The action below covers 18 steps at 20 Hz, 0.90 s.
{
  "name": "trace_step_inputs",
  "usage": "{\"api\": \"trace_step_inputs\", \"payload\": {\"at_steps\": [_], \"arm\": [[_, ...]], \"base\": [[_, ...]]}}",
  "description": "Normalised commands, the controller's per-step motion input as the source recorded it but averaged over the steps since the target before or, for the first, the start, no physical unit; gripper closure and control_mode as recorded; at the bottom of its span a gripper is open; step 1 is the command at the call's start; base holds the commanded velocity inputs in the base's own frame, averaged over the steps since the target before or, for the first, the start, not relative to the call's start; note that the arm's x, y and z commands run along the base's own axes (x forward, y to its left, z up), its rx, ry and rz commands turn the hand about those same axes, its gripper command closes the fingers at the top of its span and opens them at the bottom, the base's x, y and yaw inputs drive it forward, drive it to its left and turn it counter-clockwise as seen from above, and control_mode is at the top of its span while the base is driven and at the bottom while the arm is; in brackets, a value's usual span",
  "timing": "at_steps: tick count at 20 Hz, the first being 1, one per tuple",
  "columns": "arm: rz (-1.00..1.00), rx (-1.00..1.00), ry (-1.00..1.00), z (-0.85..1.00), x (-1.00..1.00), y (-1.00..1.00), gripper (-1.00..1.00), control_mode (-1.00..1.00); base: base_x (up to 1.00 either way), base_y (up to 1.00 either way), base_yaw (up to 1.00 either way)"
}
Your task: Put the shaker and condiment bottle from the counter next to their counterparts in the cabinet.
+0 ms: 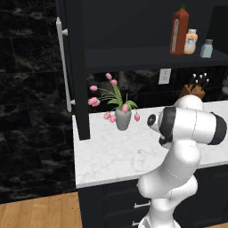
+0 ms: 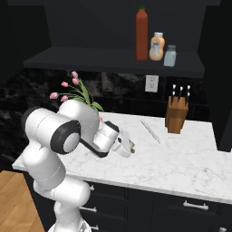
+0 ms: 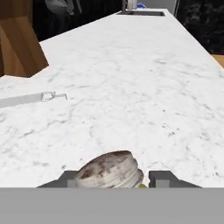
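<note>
The tiny yellow-green cylindrical shaker (image 3: 113, 171) with its silvery-grey cap sits between the two-finger gripper (image 3: 114, 178) tips, low over the white marble counter (image 3: 131, 87) — clenched on it, apparently. Probably light, rigid and smooth — best gripped mid-body, below the cap.

Open marble ahead, mostly empty shelf above

From the gripper (image 3: 114, 180), bare counter (image 3: 144, 87) runs toward 12 o'clock; knife block (image 3: 19, 48) and a thin utensil (image 3: 30, 98) obstruct at 10 o'clock.
</note>
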Motion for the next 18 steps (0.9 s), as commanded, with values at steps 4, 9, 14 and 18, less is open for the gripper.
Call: {"api": "trace_step_inputs", "payload": {"at_steps": [4, 9, 14, 18], "arm": [[0.00, 0.00, -0.09, 0.75, 0.42, -0.04, 1.00, -1.00], [0.07, -0.02, -0.17, 0.64, 0.45, -0.05, 1.00, -1.00], [0.05, -0.06, -0.11, 0.53, 0.12, -0.01, 1.00, -1.00], [0.00, -0.08, -0.15, 0.66, -0.31, -0.08, 1.00, -1.00]], "base": [[0.00, 0.00, 0.00], [0.00, 0.00, 0.00], [0.00, 0.00, 0.00], [0.00, 0.00, 0.00]]}}
